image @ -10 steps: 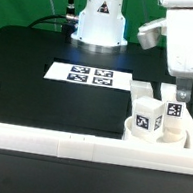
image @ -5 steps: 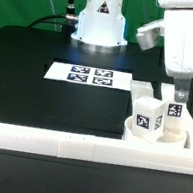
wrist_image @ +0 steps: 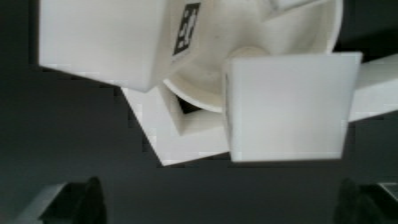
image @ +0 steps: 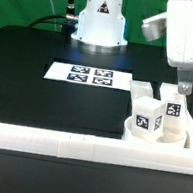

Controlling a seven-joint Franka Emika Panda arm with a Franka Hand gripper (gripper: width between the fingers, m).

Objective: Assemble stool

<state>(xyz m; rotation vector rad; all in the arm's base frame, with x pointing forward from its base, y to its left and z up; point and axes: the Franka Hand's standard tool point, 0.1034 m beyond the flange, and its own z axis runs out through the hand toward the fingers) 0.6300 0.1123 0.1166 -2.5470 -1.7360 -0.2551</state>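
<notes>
Gripper (image: 183,90) hung with jaws wide apart, gripping nothing, above the legs (image: 173,115) on the seat (image: 160,132) at far right; we judged it positioned for a pick.

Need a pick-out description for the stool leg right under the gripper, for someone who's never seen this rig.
In the exterior view, follow the long white rail along the table's near edge to its right end, where the white stool parts cluster on the round seat. Two tagged legs stand there; take the one on the exterior view's right, directly beneath the open gripper. Its neighbour stands nearer the camera.
</notes>
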